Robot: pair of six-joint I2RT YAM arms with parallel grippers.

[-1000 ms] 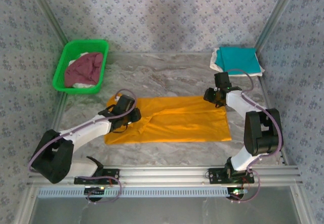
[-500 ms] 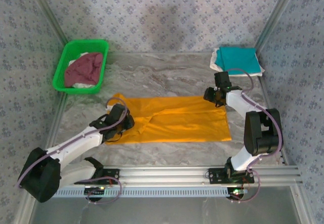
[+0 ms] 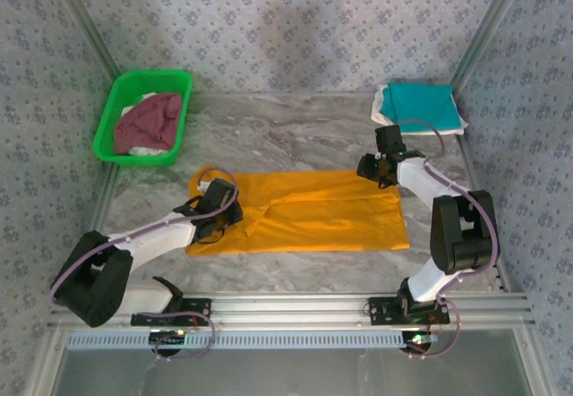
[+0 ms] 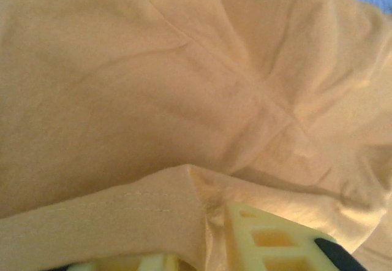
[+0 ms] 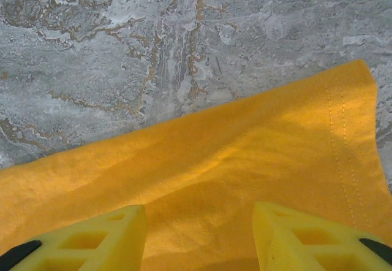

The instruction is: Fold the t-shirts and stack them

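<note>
The large orange-yellow t-shirt (image 3: 313, 212) lies spread flat across the middle of the table. My left gripper (image 3: 218, 206) sits on its left part, closing on a raised fold of the orange cloth (image 4: 153, 209), which is between the yellow fingers (image 4: 269, 237). My right gripper (image 3: 380, 167) hovers over the shirt's far right corner, open, with the orange cloth below the gap between its fingertips (image 5: 199, 222) and the stitched hem off to the right. A folded teal t-shirt (image 3: 421, 103) rests on a white one (image 3: 382, 107) at the back right. A maroon t-shirt (image 3: 150, 120) lies in the basket.
The green plastic basket (image 3: 115, 114) stands at the back left with white cloth under the maroon one. Patterned walls close in the marble table (image 3: 286, 136) on three sides. A metal rail (image 3: 295, 305) runs along the near edge.
My left gripper swung toward the near left, then came back a little to the right, closing on the shirt's left part. The right gripper has barely moved.
</note>
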